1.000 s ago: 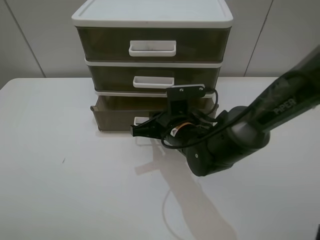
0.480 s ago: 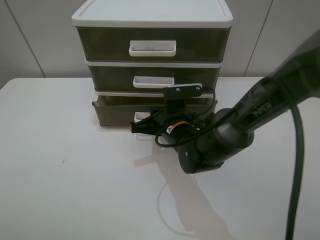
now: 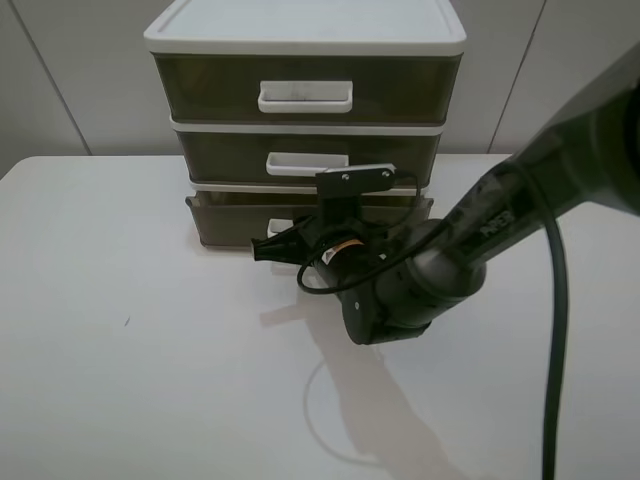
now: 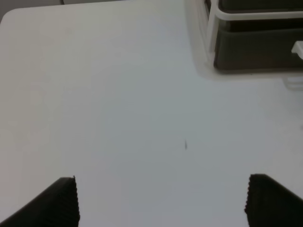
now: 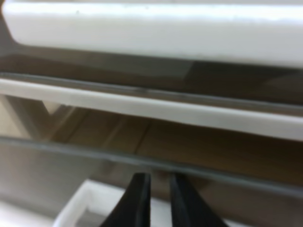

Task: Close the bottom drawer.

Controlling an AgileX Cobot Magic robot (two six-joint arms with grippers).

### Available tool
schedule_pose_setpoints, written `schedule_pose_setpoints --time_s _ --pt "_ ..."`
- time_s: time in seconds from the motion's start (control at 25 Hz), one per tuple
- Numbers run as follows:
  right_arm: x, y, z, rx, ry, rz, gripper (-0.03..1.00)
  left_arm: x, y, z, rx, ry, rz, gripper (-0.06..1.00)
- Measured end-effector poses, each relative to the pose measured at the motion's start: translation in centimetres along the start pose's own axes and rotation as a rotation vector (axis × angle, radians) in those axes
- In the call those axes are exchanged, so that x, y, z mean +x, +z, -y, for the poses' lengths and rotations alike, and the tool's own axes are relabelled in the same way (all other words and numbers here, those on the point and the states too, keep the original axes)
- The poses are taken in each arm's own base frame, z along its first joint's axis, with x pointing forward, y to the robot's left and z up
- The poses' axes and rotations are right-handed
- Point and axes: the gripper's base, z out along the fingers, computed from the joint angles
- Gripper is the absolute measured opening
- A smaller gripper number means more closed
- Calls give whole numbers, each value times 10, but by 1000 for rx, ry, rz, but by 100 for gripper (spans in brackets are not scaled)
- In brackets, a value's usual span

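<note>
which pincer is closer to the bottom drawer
Right. The right pincer is right at the front of the bottom drawer; the left pincer hangs over the table, well away from it.

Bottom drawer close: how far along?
Done: the right gripper, jaws nearly together, sits at the white loop handle of the shallow, smoky brown translucent plastic bottom drawer. In hand: apparently the push. Left: that drawer's front juts slightly past the white frame, so it isn't shut. The left gripper hangs open over the white table.
</note>
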Motion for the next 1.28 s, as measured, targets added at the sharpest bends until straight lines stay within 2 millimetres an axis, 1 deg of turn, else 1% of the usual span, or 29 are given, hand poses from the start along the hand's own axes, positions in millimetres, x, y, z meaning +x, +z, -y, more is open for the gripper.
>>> schedule_pose_setpoints --time_s 0.12,0.44,0.52,0.6,0.76,0.84,0.96,1.0,1.08,1.12,1.2,1.28 --pt "-3 2 2 16 15 14 2 0 0 0 0 0 0 72" --pt "-3 2 1 15 15 15 2 0 0 0 0 0 0 72" --pt "-3 -2 -2 5 8 12 2 0 0 0 0 0 0 72" --pt "-4 -14 -7 -16 -2 6 2 0 0 0 0 0 0 72" --pt "-9 -46 -14 -71 -25 -2 2 0 0 0 0 0 0 72" --pt "-14 -64 -12 -87 -29 -8 2 0 0 0 0 0 0 72" --pt "-20 -87 -1 -94 -29 -41 4 0 0 0 0 0 0 72" --pt "-24 -94 2 -98 -24 -39 7 0 0 0 0 0 0 72" --pt "-28 -109 10 -104 -21 -50 18 0 0 0 0 0 0 72" --pt "-33 -115 12 -106 -9 -48 28 0 0 0 0 0 0 72" --pt "-39 -127 20 -93 8 -64 50 0 0 0 0 0 0 72" --pt "-49 -137 30 -69 31 -72 68 0 0 0 0 0 0 72"
